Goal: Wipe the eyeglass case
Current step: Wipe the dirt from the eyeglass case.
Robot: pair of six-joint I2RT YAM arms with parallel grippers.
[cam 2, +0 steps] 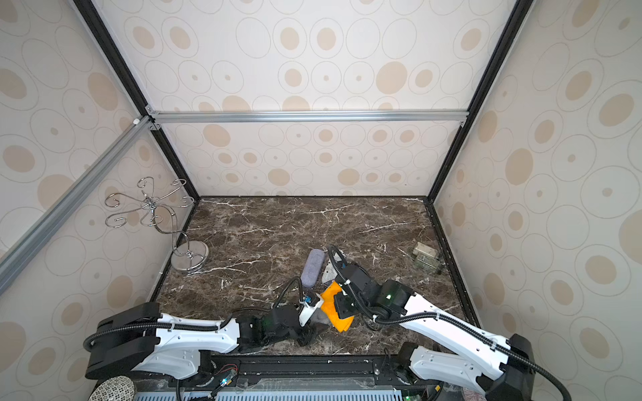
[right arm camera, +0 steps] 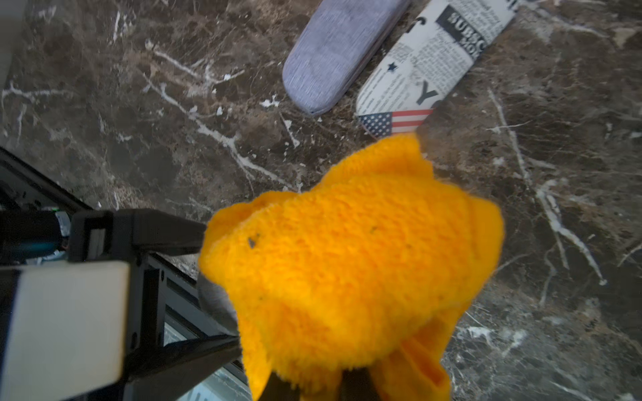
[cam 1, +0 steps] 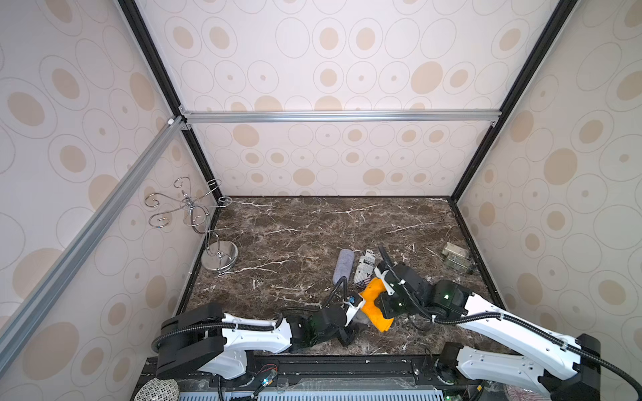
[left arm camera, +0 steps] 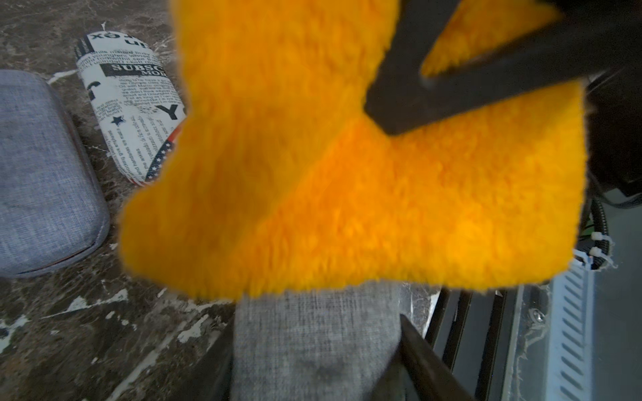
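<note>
Left wrist, cloth seemingly hiding grey case

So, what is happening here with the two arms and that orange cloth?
The left gripper holds a grey fabric eyeglass case near the front of the marble table. The right gripper grips an orange cloth, which covers the case's free end, so wiping looks under way. A blue-grey case and a newspaper-print case lie side by side farther back, untouched.
</note>
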